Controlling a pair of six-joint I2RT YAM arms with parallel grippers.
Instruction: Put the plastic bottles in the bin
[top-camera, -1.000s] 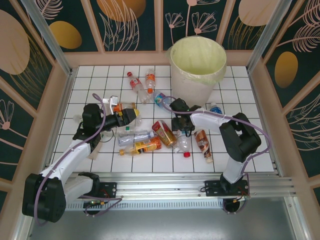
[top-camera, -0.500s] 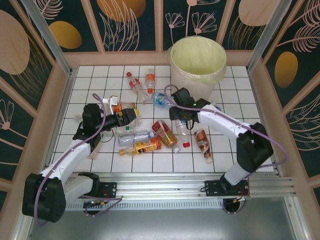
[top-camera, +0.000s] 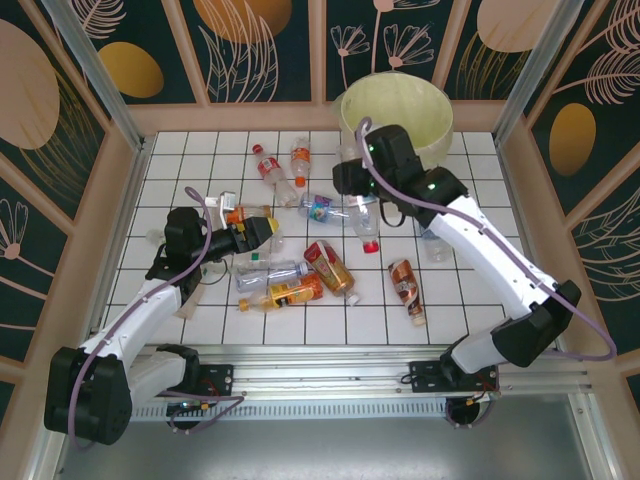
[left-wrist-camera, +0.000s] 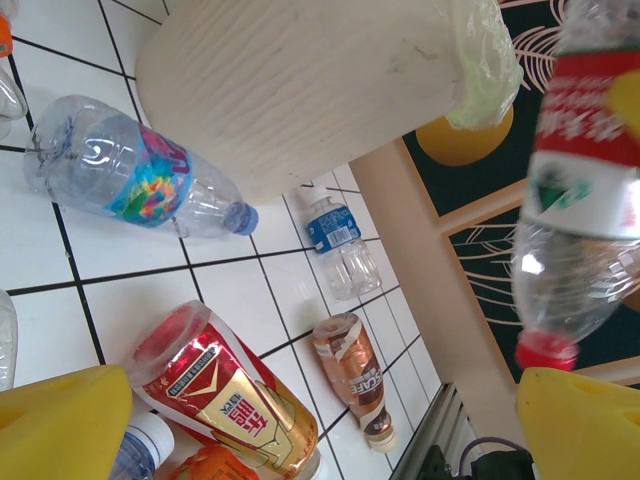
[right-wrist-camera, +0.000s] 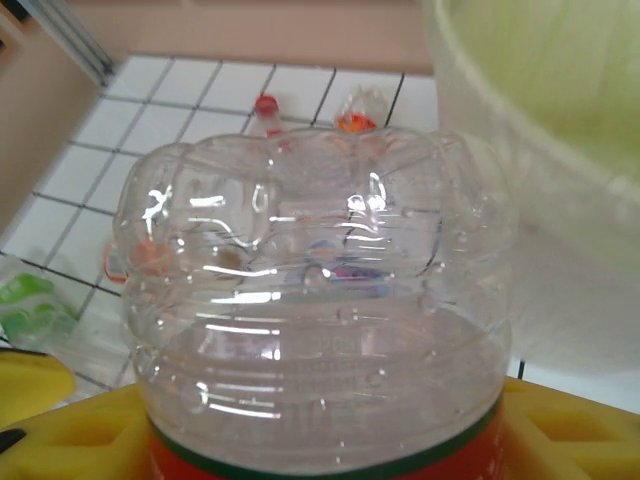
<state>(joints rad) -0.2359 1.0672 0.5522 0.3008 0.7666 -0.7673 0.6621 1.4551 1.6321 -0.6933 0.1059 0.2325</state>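
My right gripper (top-camera: 360, 205) is raised in front of the bin (top-camera: 395, 120) and shut on a clear plastic bottle (top-camera: 367, 232) that hangs red cap down. In the right wrist view the bottle's base (right-wrist-camera: 320, 290) sits between the yellow fingers (right-wrist-camera: 575, 430), with the bin's lined rim (right-wrist-camera: 540, 120) at the upper right. The same held bottle (left-wrist-camera: 580, 200) shows in the left wrist view. My left gripper (top-camera: 262, 230) is well above the tiles, open, nothing between its fingers (left-wrist-camera: 60, 425). Several bottles lie on the floor, among them a red-gold one (top-camera: 332, 267), a brown one (top-camera: 407, 285) and a blue-label one (top-camera: 325, 208).
Two bottles (top-camera: 270, 167) lie at the back left, a small blue-label bottle (top-camera: 432, 235) right of the bin's foot, and an orange-label one (top-camera: 285, 293) in front of the left gripper. Wooden walls (top-camera: 520, 200) close in the tiled floor.
My right arm lifted the red-capped bottle off the floor and carried it up and back toward the bin. The left arm stayed still and open.
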